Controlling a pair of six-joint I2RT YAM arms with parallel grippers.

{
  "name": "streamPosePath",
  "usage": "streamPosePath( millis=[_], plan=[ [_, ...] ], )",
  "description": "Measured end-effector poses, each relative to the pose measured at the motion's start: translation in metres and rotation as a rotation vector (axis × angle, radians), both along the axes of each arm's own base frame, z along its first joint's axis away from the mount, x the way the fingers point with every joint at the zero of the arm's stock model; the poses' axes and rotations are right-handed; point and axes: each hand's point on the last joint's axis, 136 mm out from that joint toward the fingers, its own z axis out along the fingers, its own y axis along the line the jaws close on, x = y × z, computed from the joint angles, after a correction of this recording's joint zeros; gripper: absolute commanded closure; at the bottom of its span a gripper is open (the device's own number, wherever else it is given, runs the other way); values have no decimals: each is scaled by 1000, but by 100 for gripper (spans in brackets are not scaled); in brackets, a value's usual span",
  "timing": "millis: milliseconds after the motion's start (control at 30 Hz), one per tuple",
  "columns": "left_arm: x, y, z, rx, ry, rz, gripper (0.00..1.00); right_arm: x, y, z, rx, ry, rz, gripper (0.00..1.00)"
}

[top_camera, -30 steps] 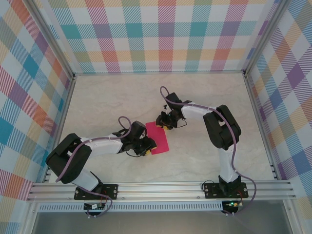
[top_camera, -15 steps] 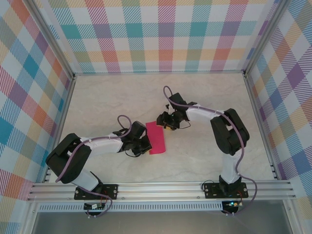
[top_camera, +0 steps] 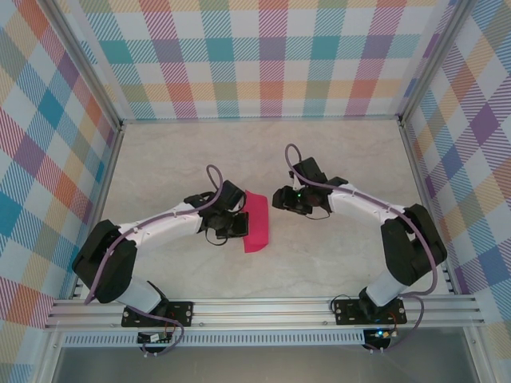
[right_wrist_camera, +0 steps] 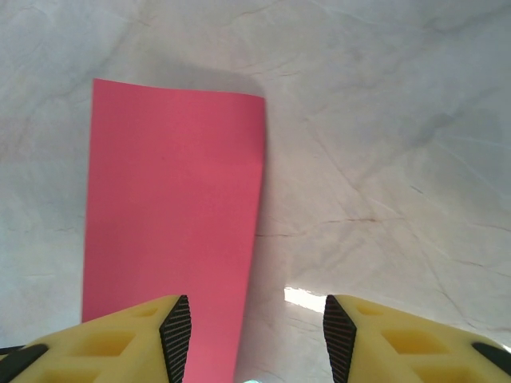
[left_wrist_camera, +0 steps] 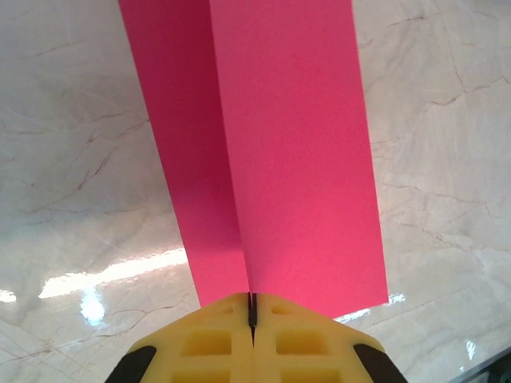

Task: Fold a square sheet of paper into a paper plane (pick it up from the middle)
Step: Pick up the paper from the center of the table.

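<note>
Between the pressed-together fingertips of the left hand [left_wrist_camera: 251, 323] sat part of the square sheet of paper [left_wrist_camera: 271, 144], pinched partway along a long fold line (two layers, it seemed, one panel darker than the other).

My worry was the hold itself. Thin paper gripped partway along its fold could sag or slide out. The two layers could also splay or shift against each other, so that any later crease would land crooked. A tug against the fold could crumple the pinched part.

The right hand [right_wrist_camera: 255, 319] was spread with nothing between its fingers. Closing where it stood would likely have met air, or nipped only the paper's rim and wrinkled it.

From the pinch the sheet ran straight away from the left hand as a narrow folded strip. I could not tell whether it hung a little above the counter [top_camera: 343, 159] or rested on it. In the top view the right hand stood apart from the paper, off its far right corner. In the right wrist view the strip lay ahead of one finger, and the gap faced bare counter just beside its long edge.
</note>
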Motion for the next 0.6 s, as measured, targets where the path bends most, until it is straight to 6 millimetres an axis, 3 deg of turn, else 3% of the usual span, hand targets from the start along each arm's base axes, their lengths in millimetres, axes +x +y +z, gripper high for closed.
streamPosePath(
  millis=[200,367,600],
  plan=[
    [12,-1,16,43,-64,-59,100,3,-18,14,-18,-55,-72,50],
    [39,3,49,120,-185,-60,100,8,-28,22,-24,-83,-118,49],
    [46,33,79,241,-275,-37,100,8,-32,23,-31,-79,-140,49]
  ],
)
